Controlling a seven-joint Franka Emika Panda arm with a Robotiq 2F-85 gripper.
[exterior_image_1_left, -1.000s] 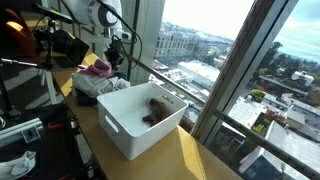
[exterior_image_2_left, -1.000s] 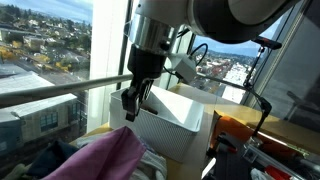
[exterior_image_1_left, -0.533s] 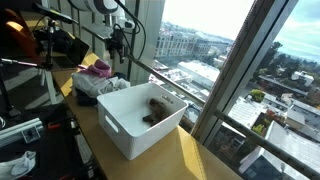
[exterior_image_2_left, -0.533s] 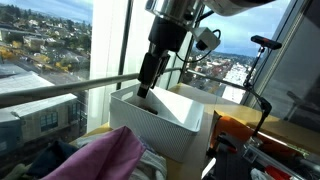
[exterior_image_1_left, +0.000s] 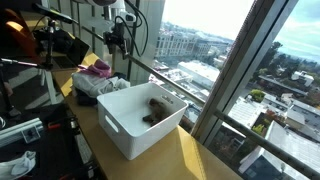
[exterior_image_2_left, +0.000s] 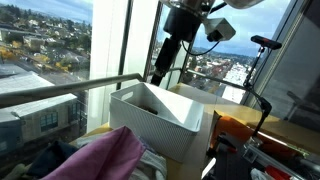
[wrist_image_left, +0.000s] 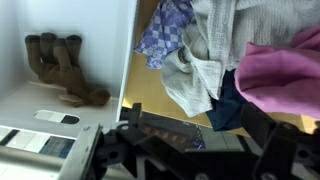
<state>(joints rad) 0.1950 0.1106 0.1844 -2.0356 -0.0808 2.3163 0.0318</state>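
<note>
Tall windows look out over a city, and a wooden desk (exterior_image_1_left: 186, 156) runs along them. On it stands a white bin (exterior_image_1_left: 125, 137), and just beside the bin lies a heap of clothes (exterior_image_1_left: 97, 82). A pink cloth (exterior_image_1_left: 97, 69) sits on top of the heap, and the wrist view shows a blue checked cloth (wrist_image_left: 165, 35) at the edge nearest the bin. The gripper (exterior_image_1_left: 118, 38) hangs high over the heap, close to the bin's near wall and well clear of both. In the wrist view its jaws stand wide apart with nothing between them. Inside the bin lies a brown soft thing (wrist_image_left: 65, 70), perhaps a glove or a toy. It is too small in both exterior views to tell which.
</note>
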